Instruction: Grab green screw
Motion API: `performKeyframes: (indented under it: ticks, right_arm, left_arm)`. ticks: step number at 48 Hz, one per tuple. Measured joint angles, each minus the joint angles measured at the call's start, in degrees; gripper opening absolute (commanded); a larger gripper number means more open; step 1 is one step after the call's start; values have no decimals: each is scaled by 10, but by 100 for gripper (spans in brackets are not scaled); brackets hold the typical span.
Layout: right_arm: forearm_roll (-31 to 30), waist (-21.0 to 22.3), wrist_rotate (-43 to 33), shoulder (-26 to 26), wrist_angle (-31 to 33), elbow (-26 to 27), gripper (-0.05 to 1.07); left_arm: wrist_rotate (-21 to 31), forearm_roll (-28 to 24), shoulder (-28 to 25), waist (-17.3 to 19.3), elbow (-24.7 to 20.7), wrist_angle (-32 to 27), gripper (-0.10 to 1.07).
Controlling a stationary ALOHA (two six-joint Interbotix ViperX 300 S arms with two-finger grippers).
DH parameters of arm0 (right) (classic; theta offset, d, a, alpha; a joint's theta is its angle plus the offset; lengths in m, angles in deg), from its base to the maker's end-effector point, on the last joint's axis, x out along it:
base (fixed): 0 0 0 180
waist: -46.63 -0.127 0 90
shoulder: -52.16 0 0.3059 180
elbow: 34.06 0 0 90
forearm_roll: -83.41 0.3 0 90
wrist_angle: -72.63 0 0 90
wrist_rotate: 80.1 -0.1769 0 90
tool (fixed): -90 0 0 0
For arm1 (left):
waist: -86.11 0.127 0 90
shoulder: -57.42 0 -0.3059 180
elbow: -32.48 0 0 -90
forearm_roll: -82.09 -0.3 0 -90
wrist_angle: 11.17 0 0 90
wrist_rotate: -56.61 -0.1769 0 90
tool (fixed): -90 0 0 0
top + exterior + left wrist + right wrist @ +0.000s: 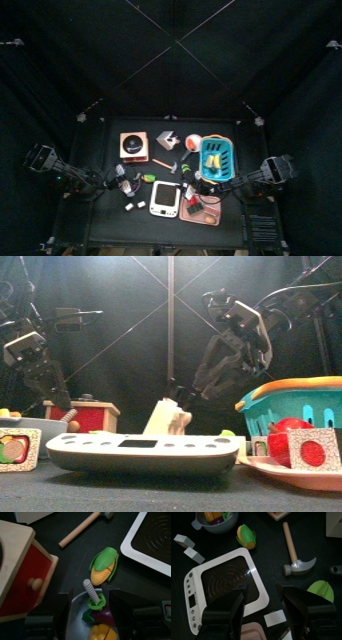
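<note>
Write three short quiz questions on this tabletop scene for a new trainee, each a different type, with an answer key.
1. True or false: the left gripper is shut on the green screw.
2. Multiple choice: what lies just beyond the screw in the left wrist view? A) a toy corn cob B) a banana C) a spoon
3. Fill in: in the right wrist view, the tool with the wooden handle is a ____.

Key
1. False: the gripper is open, its fingers either side of the bowl holding the screw.
2. A, the toy corn cob.
3. Hammer, lying beside the white toy cooktop.
</note>
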Motion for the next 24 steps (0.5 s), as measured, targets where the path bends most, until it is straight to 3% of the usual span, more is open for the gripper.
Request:
performKeyframes:
  ticks: [14,24]
  right_arm:
    - [0,0,0,0,-1,0,84]
    - [0,-1,1,0,0,0,84]
  left_arm:
    - [0,-4,-20,11,-8,1,85]
    - [0,-3,-32,17,-11,1,74]
